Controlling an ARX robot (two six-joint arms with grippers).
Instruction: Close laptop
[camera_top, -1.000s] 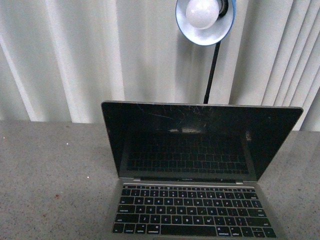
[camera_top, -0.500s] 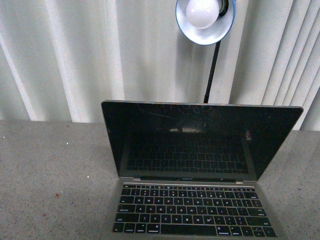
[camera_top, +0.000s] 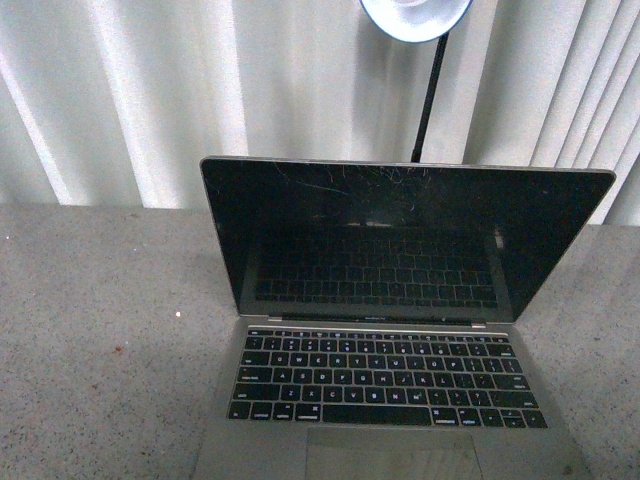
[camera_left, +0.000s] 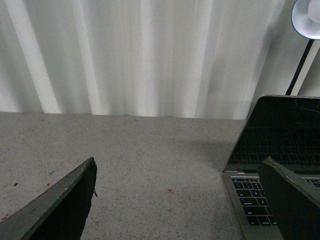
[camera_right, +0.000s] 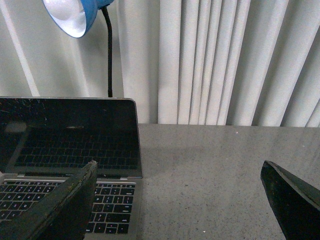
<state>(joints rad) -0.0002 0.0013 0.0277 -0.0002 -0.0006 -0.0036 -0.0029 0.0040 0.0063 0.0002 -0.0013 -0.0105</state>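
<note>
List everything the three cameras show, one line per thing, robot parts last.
laptop: one, silver-grey body with black keys and a scratched black screen; open on the table, front centre.
lamp: one, blue shade with a white inside on a black stem; behind the laptop.
table: one, speckled grey; under the laptop.
curtain: one, white and pleated; across the back.
left gripper: one, dark fingers, open, empty; above the table left of the laptop.
right gripper: one, dark fingers, open, empty; by the laptop's right side.
</note>
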